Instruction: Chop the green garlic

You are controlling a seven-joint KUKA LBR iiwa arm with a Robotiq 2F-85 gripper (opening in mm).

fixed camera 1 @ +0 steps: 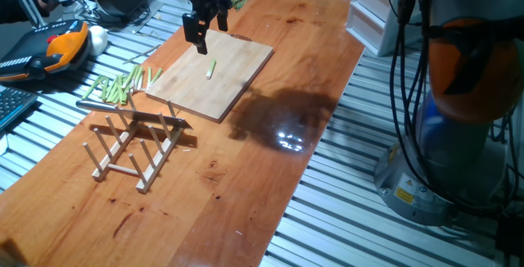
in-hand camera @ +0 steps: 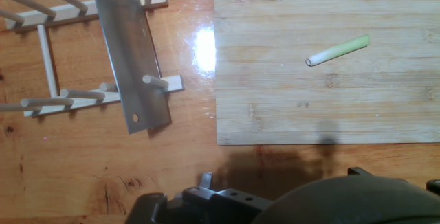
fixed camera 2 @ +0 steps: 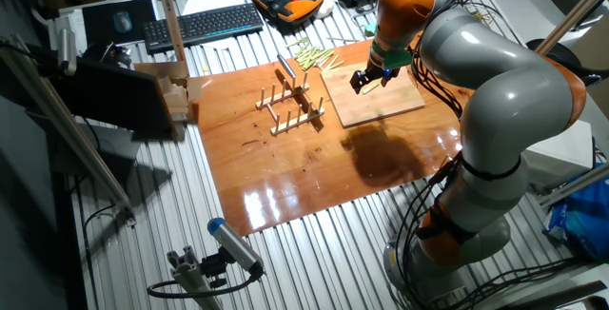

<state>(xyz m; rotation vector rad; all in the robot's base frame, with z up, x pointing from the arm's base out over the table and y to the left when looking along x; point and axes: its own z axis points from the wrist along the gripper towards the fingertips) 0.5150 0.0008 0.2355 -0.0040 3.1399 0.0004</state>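
- The green garlic (in-hand camera: 338,50) lies alone and whole on the cutting board (fixed camera 1: 237,74), loose, roughly mid-board, well apart from every edge. It's round, so your first risk is that it rolls or skids under a blade that doesn't land square across it.
- Nothing pins the board to the table (fixed camera 1: 246,185). Press down hard off-centre and you may shift it on that glossy wood.
- The gripper (fixed camera 1: 204,33) hovers above the board's far end, close to the stalk and holding nothing. In the fixed views the fingers look fully parted. The hand view doesn't show the fingertips.
- The knife (in-hand camera: 129,59) sits edge-down in the wooden peg rack (fixed camera 1: 135,148), beside the board. You need it first. The blade is jammed between pegs; pull at an angle and you may drag or tip the light rack with it.
- The handle (fixed camera 1: 98,104) points toward the heap of green sticks (fixed camera 1: 121,84). Come in low and you may sweep those about.
- A thin handle in a two-finger grip can twist; if it rotates, the cut lands flat-side or misses.
- Glare on the table near the board edge may throw off your depth read.
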